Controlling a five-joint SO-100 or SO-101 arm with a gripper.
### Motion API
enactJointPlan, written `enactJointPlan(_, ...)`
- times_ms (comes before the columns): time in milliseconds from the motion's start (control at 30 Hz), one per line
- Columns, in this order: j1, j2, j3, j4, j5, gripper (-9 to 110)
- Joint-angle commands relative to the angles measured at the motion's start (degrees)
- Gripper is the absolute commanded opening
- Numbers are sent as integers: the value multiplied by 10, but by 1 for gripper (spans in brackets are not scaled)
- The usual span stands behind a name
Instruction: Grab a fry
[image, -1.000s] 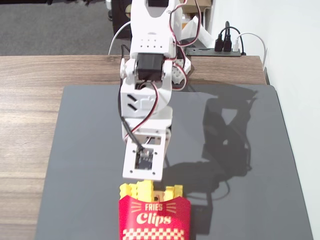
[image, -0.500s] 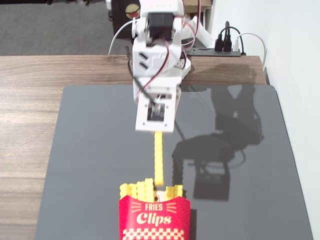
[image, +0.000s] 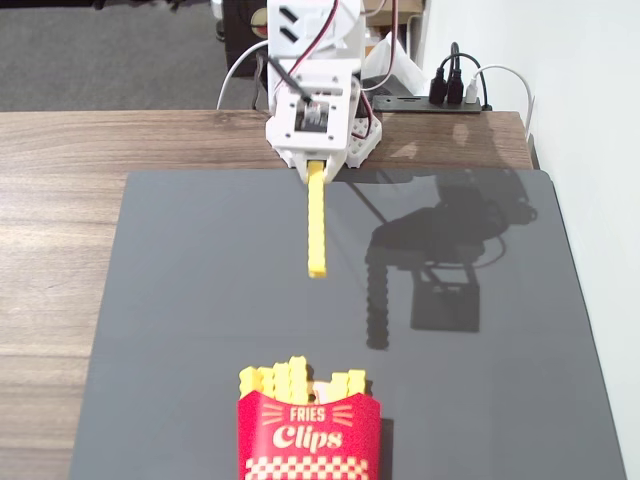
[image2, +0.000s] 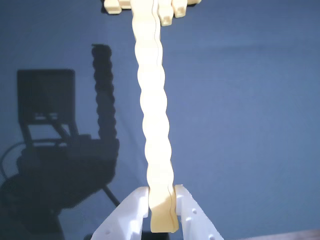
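My white gripper (image: 316, 172) hangs above the far edge of the dark mat and is shut on one end of the fry (image: 317, 225), a long yellow crinkled stick that points toward the carton and floats above the mat. In the wrist view the fry (image2: 155, 115) runs from between my two white fingertips (image2: 187, 212) up the frame; my gripper (image2: 162, 200) clamps its near end. The red "Fries Clips" carton (image: 309, 435) stands at the mat's near edge with several alike yellow sticks (image: 290, 380) bunched in it; their tips show in the wrist view (image2: 167, 10).
The dark grey mat (image: 200, 300) covers most of the wooden table (image: 50, 250). A power strip with plugs (image: 445, 98) and cables lies behind the arm. A white wall (image: 590, 120) stands on the right. The arm's shadow (image: 440, 250) falls on the mat.
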Motion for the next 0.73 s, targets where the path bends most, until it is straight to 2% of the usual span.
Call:
enactJointPlan(0, 12, 26, -3, 12, -5, 1)
enactJointPlan(400, 32, 18, -94, 42, -43, 1)
enactJointPlan(700, 36, 2, -96, 28, -53, 1)
